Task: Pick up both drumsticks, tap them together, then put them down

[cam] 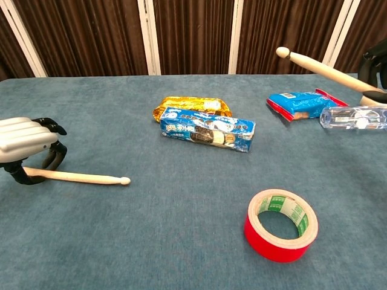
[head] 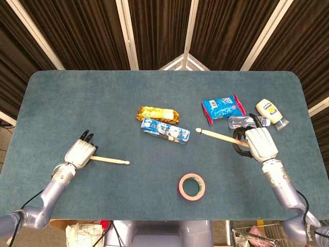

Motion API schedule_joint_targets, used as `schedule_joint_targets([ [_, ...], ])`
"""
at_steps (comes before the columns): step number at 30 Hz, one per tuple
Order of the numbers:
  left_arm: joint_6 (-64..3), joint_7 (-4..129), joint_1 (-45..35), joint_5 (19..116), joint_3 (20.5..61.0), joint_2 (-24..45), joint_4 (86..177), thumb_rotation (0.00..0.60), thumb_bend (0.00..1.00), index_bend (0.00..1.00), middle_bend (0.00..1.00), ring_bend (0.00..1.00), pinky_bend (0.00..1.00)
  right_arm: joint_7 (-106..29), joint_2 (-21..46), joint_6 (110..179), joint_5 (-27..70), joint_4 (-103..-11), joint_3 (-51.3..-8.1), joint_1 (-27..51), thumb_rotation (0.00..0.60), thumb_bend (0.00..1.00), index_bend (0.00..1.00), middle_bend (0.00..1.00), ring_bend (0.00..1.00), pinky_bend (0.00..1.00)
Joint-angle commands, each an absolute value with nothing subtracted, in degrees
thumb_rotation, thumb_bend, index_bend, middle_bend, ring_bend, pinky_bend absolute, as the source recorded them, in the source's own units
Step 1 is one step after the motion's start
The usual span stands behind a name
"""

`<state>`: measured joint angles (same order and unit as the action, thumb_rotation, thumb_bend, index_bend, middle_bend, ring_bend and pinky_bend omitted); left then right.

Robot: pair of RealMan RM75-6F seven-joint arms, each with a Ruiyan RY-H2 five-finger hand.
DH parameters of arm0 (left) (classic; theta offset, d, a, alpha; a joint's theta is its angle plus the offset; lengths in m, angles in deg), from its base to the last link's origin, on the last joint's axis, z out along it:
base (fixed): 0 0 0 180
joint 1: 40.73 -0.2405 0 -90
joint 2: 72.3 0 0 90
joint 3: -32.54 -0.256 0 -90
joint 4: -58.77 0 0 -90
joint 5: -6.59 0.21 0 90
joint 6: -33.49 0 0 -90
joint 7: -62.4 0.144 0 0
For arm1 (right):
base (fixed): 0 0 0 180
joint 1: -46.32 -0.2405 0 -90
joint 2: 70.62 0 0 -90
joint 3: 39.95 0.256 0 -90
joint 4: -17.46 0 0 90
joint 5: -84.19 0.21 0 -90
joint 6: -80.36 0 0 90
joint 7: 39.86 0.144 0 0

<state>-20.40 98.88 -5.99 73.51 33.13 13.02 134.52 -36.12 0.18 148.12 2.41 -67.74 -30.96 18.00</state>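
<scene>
On the right, my right hand grips one drumstick, tip raised over the table. Left hand clasps the other drumstick, resting on the table.

The chest view's edge cuts off the right robot hand; beside it, the raised drumstick loses its butt.

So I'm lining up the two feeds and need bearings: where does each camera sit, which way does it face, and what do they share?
Head view: high above, looking steeply down on the table; shows both forearms, left hand, right hand.
Chest view: low at the table's near edge, looking across toward the curtains; shows the left hand, and only a sliver of the right at the frame edge.
Shared: both drumsticks, red tape roll, blue cookie pack.
</scene>
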Motion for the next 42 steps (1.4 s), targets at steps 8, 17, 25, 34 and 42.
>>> schedule_joint_targets([
  [8,-20.7,101.0,-6.0,72.6,32.8,12.9,134.8,0.600,0.43,0.55,0.52,0.10,0.04,-36.0,0.1,148.2,2.3,-67.5,-31.1,18.2,0.600,0.41,0.79,0.66,0.55,0.07],
  [17,-21.5,102.5,-6.0,72.6,32.5,13.4,134.7,0.600,0.43,0.56,0.54,0.11,0.04,-35.8,0.5,148.5,2.3,-66.9,-31.0,18.3,0.600,0.41,0.79,0.66,0.55,0.07],
  [25,-21.6,103.2,-6.0,72.2,32.4,13.8,133.9,0.600,0.43,0.57,0.54,0.11,0.04,-35.4,0.5,148.6,2.2,-66.5,-31.1,18.4,0.600,0.41,0.79,0.66,0.55,0.07],
  [34,-22.0,103.3,-6.0,73.1,32.1,14.5,132.8,0.600,0.43,0.57,0.54,0.11,0.04,-35.2,0.2,148.6,2.1,-66.4,-31.0,18.5,0.600,0.41,0.79,0.66,0.55,0.07],
  [42,-22.3,103.6,-6.1,73.2,32.1,14.4,133.2,0.600,0.46,0.61,0.56,0.12,0.04,-35.1,0.4,148.8,2.0,-66.2,-31.1,18.6,0.600,0.41,0.79,0.66,0.55,0.07],
])
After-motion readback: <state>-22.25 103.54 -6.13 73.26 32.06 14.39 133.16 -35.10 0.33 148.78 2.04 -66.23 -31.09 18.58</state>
